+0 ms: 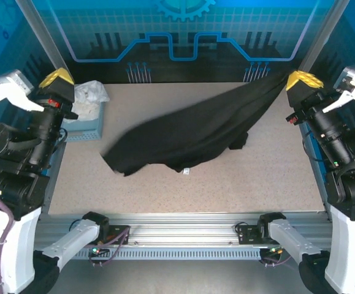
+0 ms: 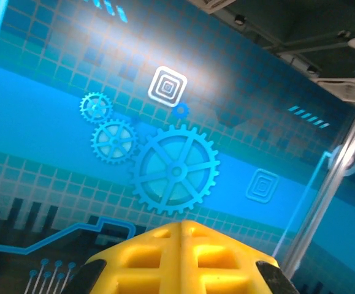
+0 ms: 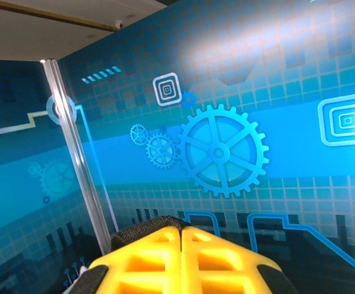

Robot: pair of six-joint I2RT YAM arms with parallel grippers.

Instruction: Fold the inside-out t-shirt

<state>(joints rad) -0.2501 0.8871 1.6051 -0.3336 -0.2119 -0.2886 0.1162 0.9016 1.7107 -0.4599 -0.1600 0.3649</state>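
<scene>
Black t-shirt (image 1: 189, 138), seen overhead, pinched in right end effector (image 1: 304, 80); left end effector (image 1: 56, 77) closed.

A speckled beige table (image 1: 269, 184) spans the middle of the top view. The inside-out t-shirt (image 1: 189, 138), black and rumpled, lies across its centre in a diagonal band, its upper-right corner rising off the surface. A pale blue basket (image 1: 82, 130) sits at the table's upper-left edge, apart from the shirt.
</scene>
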